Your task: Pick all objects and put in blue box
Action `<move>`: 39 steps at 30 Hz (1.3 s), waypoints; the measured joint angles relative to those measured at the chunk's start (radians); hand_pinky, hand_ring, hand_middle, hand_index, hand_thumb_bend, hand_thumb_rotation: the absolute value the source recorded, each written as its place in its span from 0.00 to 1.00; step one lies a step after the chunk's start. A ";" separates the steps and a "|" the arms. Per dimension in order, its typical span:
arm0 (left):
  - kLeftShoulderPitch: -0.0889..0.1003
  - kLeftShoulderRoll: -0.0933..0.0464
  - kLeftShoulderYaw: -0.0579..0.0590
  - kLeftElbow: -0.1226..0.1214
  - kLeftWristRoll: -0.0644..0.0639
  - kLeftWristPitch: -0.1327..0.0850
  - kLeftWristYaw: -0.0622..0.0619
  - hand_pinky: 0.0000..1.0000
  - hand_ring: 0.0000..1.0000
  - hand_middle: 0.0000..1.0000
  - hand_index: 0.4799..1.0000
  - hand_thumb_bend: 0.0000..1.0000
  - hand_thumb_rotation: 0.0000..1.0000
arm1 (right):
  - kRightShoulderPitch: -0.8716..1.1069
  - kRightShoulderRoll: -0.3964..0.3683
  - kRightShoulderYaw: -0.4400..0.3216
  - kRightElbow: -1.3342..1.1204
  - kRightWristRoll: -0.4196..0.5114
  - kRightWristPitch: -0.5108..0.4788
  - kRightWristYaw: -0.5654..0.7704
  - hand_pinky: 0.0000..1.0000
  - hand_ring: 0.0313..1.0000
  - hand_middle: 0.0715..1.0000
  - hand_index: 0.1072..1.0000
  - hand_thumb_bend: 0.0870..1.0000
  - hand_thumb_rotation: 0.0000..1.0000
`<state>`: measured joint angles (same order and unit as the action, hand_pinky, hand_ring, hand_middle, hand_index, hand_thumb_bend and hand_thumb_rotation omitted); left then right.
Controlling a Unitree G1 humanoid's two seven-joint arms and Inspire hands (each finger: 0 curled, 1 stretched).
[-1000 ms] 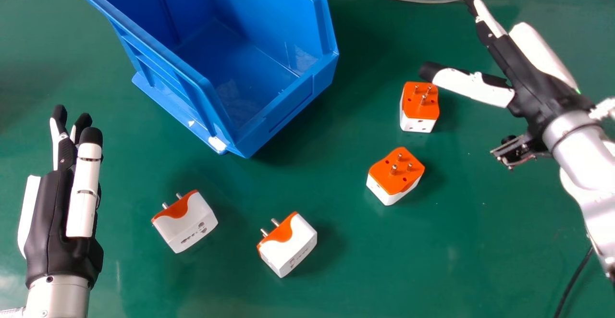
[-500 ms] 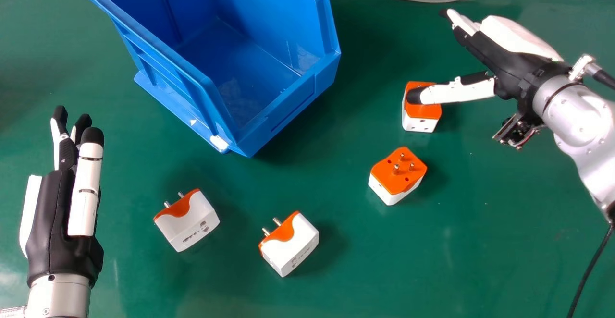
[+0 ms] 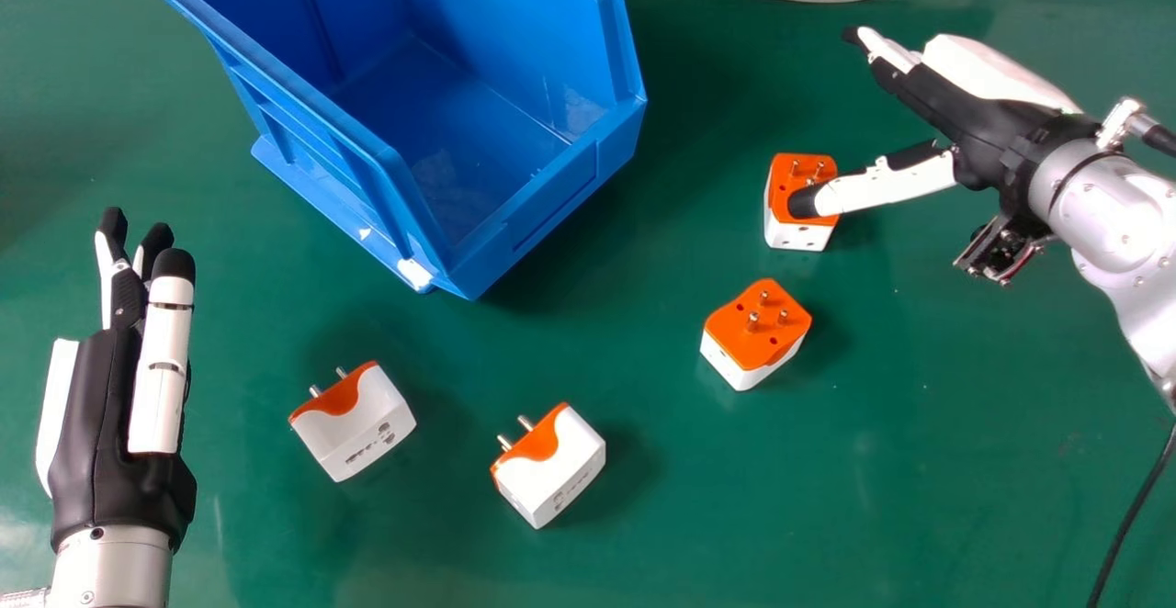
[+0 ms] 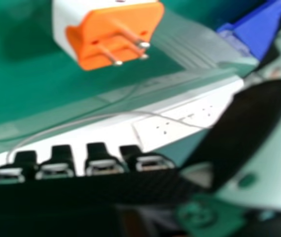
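To the right of the blue box (image 3: 551, 213), the right hand (image 3: 992, 135) is stretched out with its fingers straight and wide of the thumb (image 3: 882, 187), holding nothing. Its thumb overlaps the orange face of the farther adapter (image 3: 790, 233) on that side of the box; whether they touch, I cannot tell. The left hand (image 3: 96, 415), left of the box and nearer the robot, lies open and empty, fingers pointing forward. The thumb tip hides part of that orange face, the head view's top edge cuts off the box's far end, and both arms run out of view. Socket markings on the nearer adapters are hard to make out. In all there are one box, two hands and four white-and-orange adapters: two right of the box, including a closer one (image 3: 753, 332), and two on its robot side, a left one (image 3: 358, 424) and a right one (image 3: 556, 470).
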<state>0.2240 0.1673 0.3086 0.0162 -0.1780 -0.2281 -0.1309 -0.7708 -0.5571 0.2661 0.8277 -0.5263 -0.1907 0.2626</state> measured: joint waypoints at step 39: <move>0.021 0.000 0.005 -0.030 0.017 0.016 0.002 1.00 1.00 1.00 1.00 0.38 0.92 | -0.206 0.049 0.263 0.228 -0.226 -0.012 0.006 0.96 1.00 1.00 1.00 0.74 0.58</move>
<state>0.2450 0.1677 0.3134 -0.0137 -0.1607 -0.2120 -0.1286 -0.9772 -0.5079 0.5288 1.0553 -0.7521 -0.2028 0.2686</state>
